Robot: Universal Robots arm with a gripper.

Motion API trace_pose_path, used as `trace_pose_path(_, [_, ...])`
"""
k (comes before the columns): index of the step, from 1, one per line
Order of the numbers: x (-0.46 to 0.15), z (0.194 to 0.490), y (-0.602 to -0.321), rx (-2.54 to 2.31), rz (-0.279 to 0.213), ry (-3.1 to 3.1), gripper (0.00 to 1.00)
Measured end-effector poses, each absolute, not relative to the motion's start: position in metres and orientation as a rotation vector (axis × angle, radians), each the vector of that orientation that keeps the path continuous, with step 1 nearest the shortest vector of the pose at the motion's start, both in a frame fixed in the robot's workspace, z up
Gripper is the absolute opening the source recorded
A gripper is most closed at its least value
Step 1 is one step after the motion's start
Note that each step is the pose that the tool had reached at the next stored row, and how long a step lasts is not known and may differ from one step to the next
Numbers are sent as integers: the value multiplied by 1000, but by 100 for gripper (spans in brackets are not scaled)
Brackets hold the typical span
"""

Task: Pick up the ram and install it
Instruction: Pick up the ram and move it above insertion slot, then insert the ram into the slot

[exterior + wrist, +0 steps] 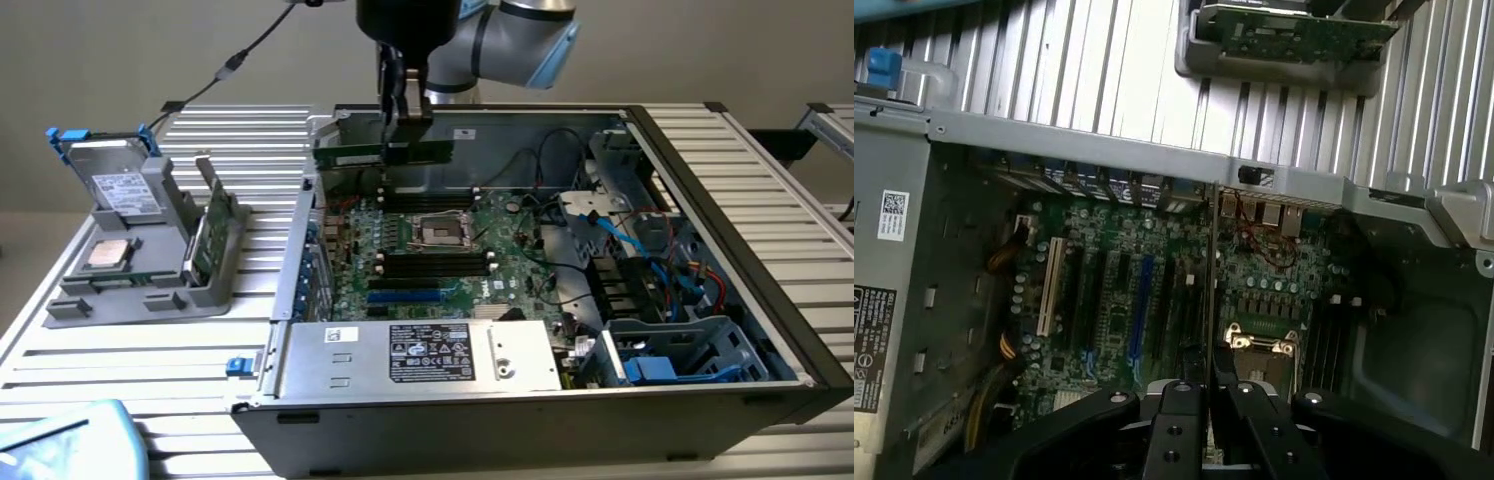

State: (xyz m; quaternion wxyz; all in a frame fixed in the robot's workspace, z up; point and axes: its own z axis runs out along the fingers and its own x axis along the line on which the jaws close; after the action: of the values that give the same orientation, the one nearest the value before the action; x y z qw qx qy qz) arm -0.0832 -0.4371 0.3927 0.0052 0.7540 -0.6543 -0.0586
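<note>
Gripper (400, 130) clamps ram (350, 156) by its upper edge (light, stiff, probably fragile; keep off chips, contacts).

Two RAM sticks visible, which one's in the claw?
The ram over the open PC case, gripped by the claw; the other stick stands in the grey holder outside it.

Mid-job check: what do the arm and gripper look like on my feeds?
The arm is a rounded silver-grey joint with a pale blue end cap. The gripper is mostly black: long, slim jaws built from flat linkage bars with round bolt heads. A thin dark cable with an inline connector runs toward the wrist.
</note>
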Motion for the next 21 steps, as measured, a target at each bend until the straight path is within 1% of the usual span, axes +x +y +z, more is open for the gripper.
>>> trace_pose_path(8, [-82, 393, -437, 2323, -172, -2106, 14])
trace_pose_path(21, [-77, 393, -437, 2268, -171, -2171, 14])
